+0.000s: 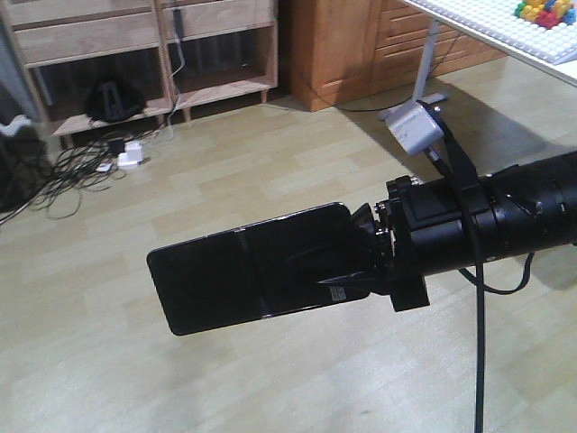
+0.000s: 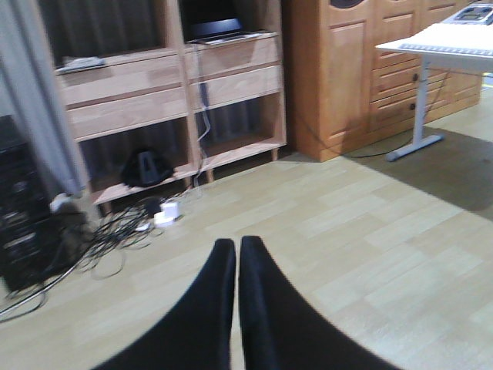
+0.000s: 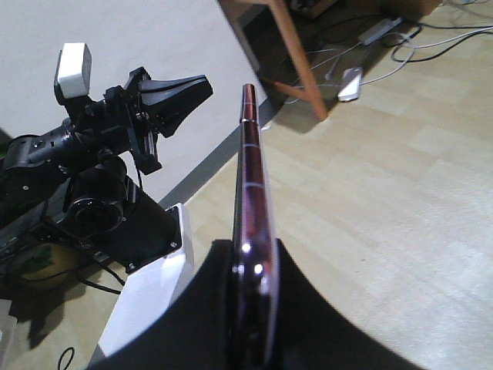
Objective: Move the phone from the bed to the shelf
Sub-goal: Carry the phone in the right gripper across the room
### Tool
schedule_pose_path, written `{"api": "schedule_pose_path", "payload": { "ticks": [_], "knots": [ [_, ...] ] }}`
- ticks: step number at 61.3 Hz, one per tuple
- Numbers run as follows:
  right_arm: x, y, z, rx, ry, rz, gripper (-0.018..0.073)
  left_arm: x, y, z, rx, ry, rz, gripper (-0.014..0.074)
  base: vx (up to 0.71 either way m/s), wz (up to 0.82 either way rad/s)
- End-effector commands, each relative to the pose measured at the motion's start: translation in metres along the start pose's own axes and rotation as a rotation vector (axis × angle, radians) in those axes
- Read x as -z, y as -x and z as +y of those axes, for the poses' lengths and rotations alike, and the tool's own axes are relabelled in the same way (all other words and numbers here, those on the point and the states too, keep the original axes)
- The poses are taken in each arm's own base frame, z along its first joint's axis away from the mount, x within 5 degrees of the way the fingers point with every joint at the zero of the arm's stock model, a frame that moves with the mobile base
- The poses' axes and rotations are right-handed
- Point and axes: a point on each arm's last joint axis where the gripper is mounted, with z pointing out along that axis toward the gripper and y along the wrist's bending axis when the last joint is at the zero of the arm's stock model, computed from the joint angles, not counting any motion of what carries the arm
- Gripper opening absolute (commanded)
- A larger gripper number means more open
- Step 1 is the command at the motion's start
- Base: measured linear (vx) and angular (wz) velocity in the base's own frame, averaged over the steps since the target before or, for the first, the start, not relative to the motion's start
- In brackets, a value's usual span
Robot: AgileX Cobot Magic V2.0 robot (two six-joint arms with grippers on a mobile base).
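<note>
My right gripper (image 1: 356, 275) is shut on one end of the black glossy phone (image 1: 248, 266), holding it level in the air over the wooden floor, its free end pointing left. In the right wrist view the phone (image 3: 250, 177) shows edge-on, pinkish-silver, clamped between the two black fingers (image 3: 208, 308). The light-wood shelf (image 1: 135, 41) stands against the far wall at the top left; it fills the upper left of the left wrist view too, shelf (image 2: 166, 85). My left gripper (image 2: 236, 247) is shut with nothing in it and points toward the shelf. The bed is out of view.
A tangle of black cables (image 1: 68, 167) and a white power strip (image 1: 132, 155) lie on the floor before the shelf. An orange-wood cabinet (image 1: 361, 45) stands to the right of it. A white table (image 1: 505, 27) with coloured bricks sits at the top right. A laptop (image 2: 216, 32) rests on the shelf.
</note>
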Motion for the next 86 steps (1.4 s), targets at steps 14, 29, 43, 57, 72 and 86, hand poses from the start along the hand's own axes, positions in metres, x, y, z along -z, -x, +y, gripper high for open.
{"api": "schedule_pose_path", "payload": {
  "ticks": [14, 29, 43, 57, 72, 86],
  "knots": [
    [0.0076, 0.0134, 0.0218, 0.029, 0.103, -0.070, -0.0001, 0.0026, 0.0152, 0.0010, 0.008, 0.003, -0.102, 0.0001, 0.46, -0.24],
    [0.0076, 0.0134, 0.0218, 0.029, 0.103, -0.070, -0.0001, 0.0026, 0.0152, 0.0010, 0.008, 0.003, -0.102, 0.0001, 0.47, -0.18],
    [0.0076, 0.0134, 0.0218, 0.029, 0.103, -0.070, -0.0001, 0.0026, 0.0152, 0.0010, 0.008, 0.003, -0.102, 0.0001, 0.47, -0.15],
    [0.0076, 0.0134, 0.0218, 0.029, 0.103, -0.070, -0.0001, 0.0026, 0.0152, 0.0010, 0.008, 0.003, -0.102, 0.0001, 0.46, -0.11],
    [0.0076, 0.0134, 0.0218, 0.029, 0.103, -0.070, -0.0001, 0.0026, 0.0152, 0.0010, 0.008, 0.003, -0.102, 0.0001, 0.46, -0.12],
    [0.0076, 0.0134, 0.0218, 0.029, 0.103, -0.070, -0.0001, 0.0026, 0.0152, 0.0010, 0.008, 0.003, -0.102, 0.0001, 0.47, -0.08]
  ]
}}
